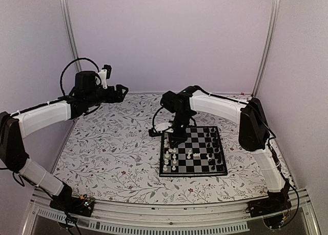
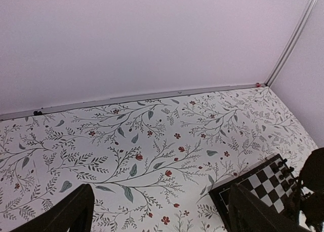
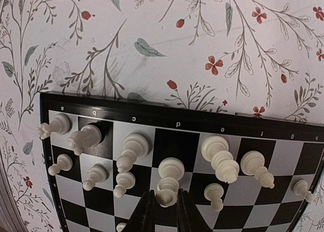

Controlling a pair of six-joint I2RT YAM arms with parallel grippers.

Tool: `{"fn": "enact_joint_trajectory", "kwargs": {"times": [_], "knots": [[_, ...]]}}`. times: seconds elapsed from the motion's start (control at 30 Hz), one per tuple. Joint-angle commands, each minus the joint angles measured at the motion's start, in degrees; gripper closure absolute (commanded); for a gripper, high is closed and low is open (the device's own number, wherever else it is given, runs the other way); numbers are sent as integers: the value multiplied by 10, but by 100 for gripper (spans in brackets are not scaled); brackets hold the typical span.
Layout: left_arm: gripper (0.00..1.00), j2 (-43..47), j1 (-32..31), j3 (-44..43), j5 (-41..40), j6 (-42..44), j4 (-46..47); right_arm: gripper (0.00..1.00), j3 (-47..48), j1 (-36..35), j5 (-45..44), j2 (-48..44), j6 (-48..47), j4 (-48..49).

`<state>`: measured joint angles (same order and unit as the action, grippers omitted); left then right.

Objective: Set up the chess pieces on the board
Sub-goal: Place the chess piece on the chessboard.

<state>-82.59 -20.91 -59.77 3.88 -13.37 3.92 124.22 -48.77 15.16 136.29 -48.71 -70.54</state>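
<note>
The board (image 1: 197,164) lies right of centre on the floral table. White chess pieces (image 1: 172,156) stand along its left side, black chess pieces (image 1: 216,142) along its right. My right gripper (image 1: 177,139) hangs over the board's left edge. In the right wrist view its fingers (image 3: 147,211) are slightly open on either side of the head of a tall white piece (image 3: 171,174), which stands upright on the board (image 3: 192,141) in the d file. My left gripper (image 1: 123,91) is raised at the far left, open and empty (image 2: 162,211), with the board's corner (image 2: 263,179) to its right.
Other white pieces stand close on both sides of the one between my right fingers: a bishop-like piece (image 3: 130,150) to the left and a taller piece (image 3: 220,156) to the right. The enclosure's back wall and metal posts (image 1: 266,40) border the table.
</note>
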Motion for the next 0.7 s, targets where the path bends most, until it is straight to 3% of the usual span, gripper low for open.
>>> {"fn": "enact_joint_trajectory", "kwargs": {"times": [0.0, 0.23, 0.47, 0.67], "knots": [[7, -8, 7, -15, 9, -2, -6, 81, 12, -5, 8, 12, 1, 7], [7, -11, 6, -16, 14, -3, -8, 79, 13, -6, 11, 13, 2, 9], [7, -13, 7, -17, 19, -4, -8, 89, 13, -5, 27, 14, 2, 12], [7, -13, 7, -17, 21, -4, -8, 92, 14, -11, 29, 13, 4, 23]]}}
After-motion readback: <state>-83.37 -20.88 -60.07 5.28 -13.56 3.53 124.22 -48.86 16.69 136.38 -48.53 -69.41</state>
